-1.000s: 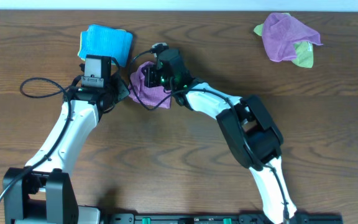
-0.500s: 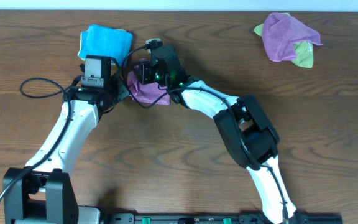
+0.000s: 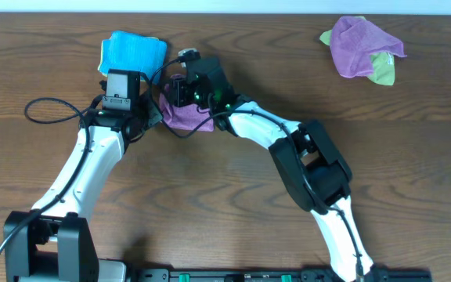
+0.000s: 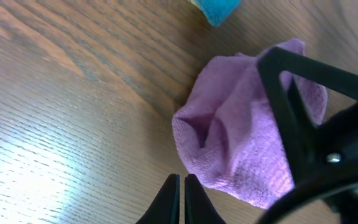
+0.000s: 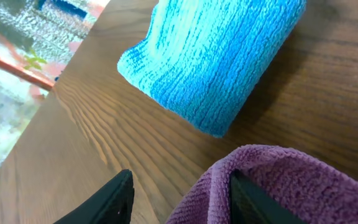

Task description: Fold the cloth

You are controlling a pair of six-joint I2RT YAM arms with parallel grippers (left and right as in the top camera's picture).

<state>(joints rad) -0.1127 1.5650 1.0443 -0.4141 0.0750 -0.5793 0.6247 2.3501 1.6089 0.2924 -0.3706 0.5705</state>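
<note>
Nearest the robot's base, the two white and black arms reach up across the brown wooden surface [image 3: 202, 219] and meet left of centre. The left gripper [image 4: 181, 190] has its two fingers pressed together with only a hairline slit between them and nothing held. Its tips are beside the cloth [image 4: 229, 143]; whether they touch it cannot be told.

The cloth lies on the surface in a loose, rumpled heap between the two grippers, with a deep crease running through its middle and its near edge rolled under. A black finger of the right gripper [image 5: 180, 190] lies across the cloth's far side. From the right wrist, that gripper's fingers stand well apart, with the cloth's fuzzy edge rising into the gap next to one finger and bare wood showing beside the other, so it is not clamped.

Just beyond the cloth lies a folded turquoise-blue cloth [image 5: 216, 56], near it but apart. Far off at the back right corner sits another purple cloth [image 3: 358, 47] bunched with a lime-green one [image 3: 382, 74].
</note>
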